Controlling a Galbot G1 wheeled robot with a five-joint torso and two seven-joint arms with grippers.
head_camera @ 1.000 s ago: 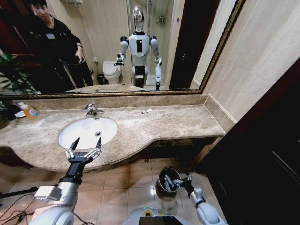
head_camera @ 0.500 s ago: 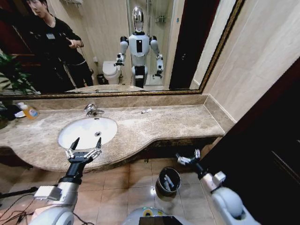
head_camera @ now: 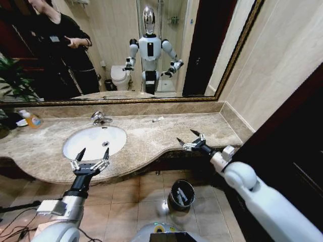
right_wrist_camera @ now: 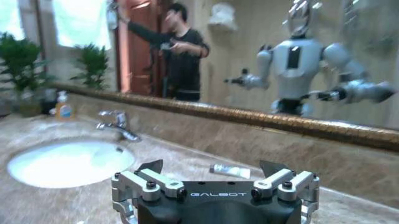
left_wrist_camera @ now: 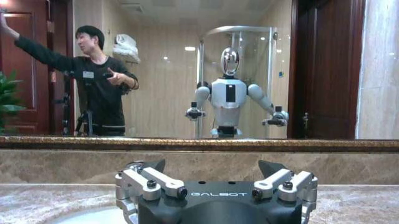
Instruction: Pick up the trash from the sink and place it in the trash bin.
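The white oval sink [head_camera: 94,141] sits in the marble counter, with a chrome faucet [head_camera: 99,118] behind it and a dark drain in its bowl. My left gripper [head_camera: 91,154] hovers open over the sink's front rim, with nothing between its fingers. My right gripper [head_camera: 191,138] is open and empty above the counter's front edge, right of the sink. A small white tube of trash [head_camera: 158,119] lies on the counter near the mirror, and from the right wrist the tube [right_wrist_camera: 229,171] lies beyond the open right gripper [right_wrist_camera: 212,167]. The black trash bin [head_camera: 181,194] stands on the floor below, holding pale bits.
An orange soap bottle [head_camera: 31,119] stands at the counter's far left by a plant. A mirror runs along the back wall. A dark wooden door [head_camera: 282,151] closes in the right side. Tiled floor surrounds the bin.
My right arm has risen from beside the bin near the floor up to counter height, staying open. The left gripper has not moved.
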